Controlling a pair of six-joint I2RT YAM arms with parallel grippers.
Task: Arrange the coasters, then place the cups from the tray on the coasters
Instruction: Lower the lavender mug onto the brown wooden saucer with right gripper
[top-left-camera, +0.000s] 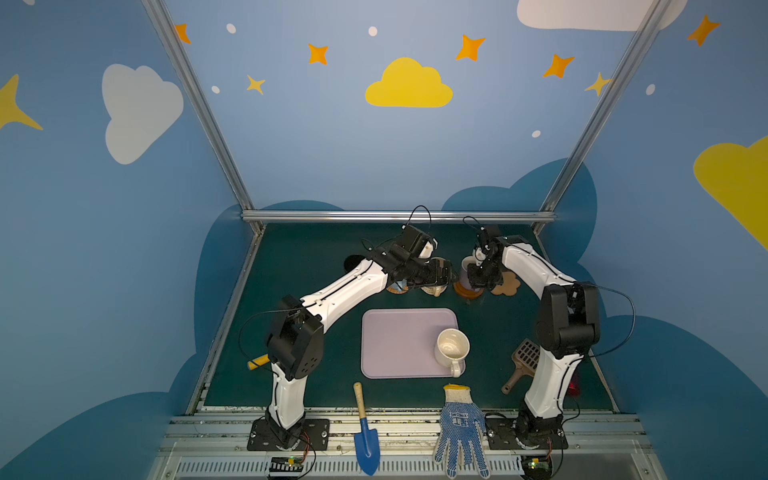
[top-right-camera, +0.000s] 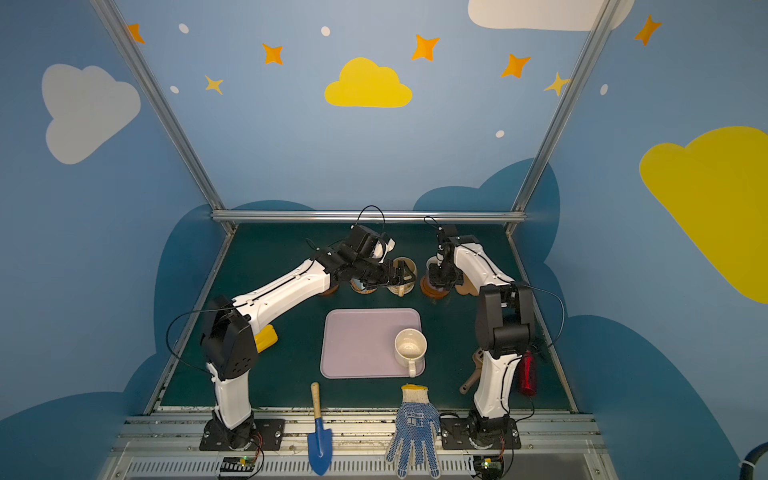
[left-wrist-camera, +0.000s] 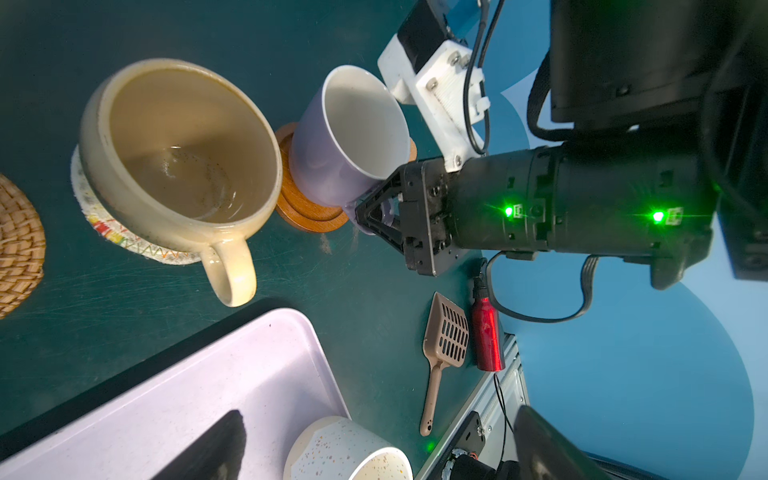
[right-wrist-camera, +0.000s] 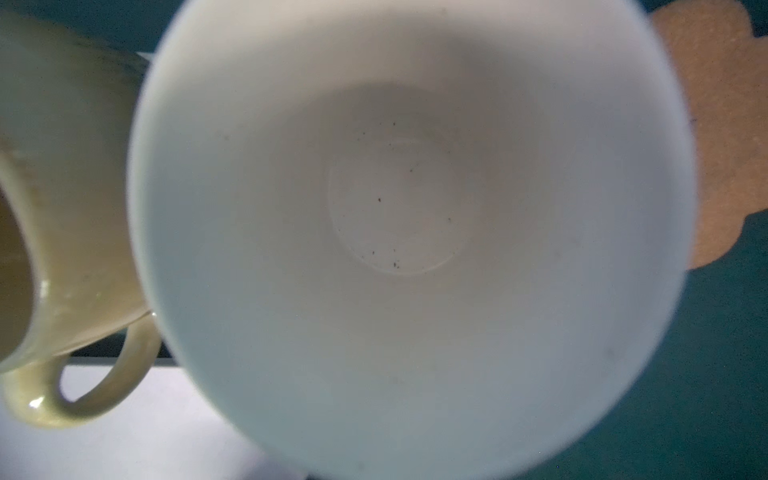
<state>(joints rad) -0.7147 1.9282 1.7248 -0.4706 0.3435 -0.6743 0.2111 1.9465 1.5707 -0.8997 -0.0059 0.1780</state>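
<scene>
Pinched lavender mug (left-wrist-camera: 328, 158) by its handle in right gripper (left-wrist-camera: 376, 214), with left gripper (top-left-camera: 441, 272) wide open; found speckled mug (top-left-camera: 452, 347) nearer, at right of tray (top-left-camera: 395, 345).

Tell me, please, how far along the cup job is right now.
Done: the tan-yellow mug sits on the pale woven coaster. In hand: the right gripper is shut on the lavender mug, at its handle, on the brown wooden coaster. To do: the speckled mug is on the tray, and the cloud-shaped coaster is bare.
</scene>
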